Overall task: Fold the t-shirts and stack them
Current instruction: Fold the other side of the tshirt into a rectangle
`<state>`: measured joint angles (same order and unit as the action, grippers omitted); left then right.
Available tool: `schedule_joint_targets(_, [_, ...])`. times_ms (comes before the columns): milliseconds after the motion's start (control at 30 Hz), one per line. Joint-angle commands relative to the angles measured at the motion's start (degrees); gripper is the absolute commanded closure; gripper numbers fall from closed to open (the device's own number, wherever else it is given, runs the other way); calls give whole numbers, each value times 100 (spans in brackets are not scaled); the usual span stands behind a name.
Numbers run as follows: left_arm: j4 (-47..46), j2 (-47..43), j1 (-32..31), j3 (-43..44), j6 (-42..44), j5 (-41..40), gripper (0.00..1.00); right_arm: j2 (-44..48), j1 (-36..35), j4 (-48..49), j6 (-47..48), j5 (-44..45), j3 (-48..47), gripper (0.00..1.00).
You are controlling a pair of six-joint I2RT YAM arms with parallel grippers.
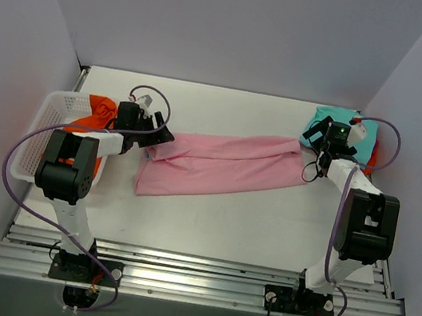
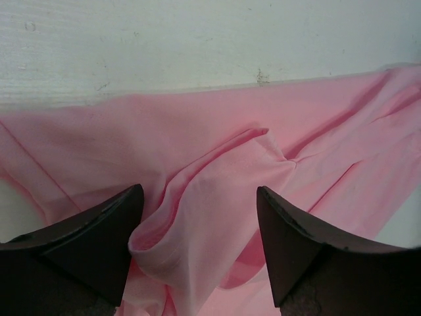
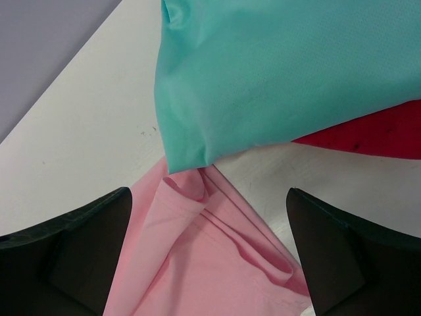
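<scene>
The left gripper [image 2: 198,194] hung over the pink t-shirt [image 2: 164,125], its 2 dark fingers [image 2: 92,243] standing well apart. Between them rose 1 rounded, raised fold of the cloth, its near end close against the finger on the view's left. Creases ran from that fold toward the right edge. Beyond the shirt's far hem lay the white table [image 2: 197,46], lightly scuffed and speckled.
</scene>
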<state>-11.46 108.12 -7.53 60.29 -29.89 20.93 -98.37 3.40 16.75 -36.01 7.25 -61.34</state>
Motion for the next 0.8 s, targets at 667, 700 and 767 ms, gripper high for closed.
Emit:
schedule_joint_targets(667, [321,17,-152,246,299,-229,78,19,29,91,59,110,87,0])
schedule_joint_targets(700, [303,-18,-178,237,326,-256,83,19,38,91,59,110,96,0])
schedule_joint_targets(767, [250,-71,-231,220,387,-282,86,28,29,100,68,110,96,0])
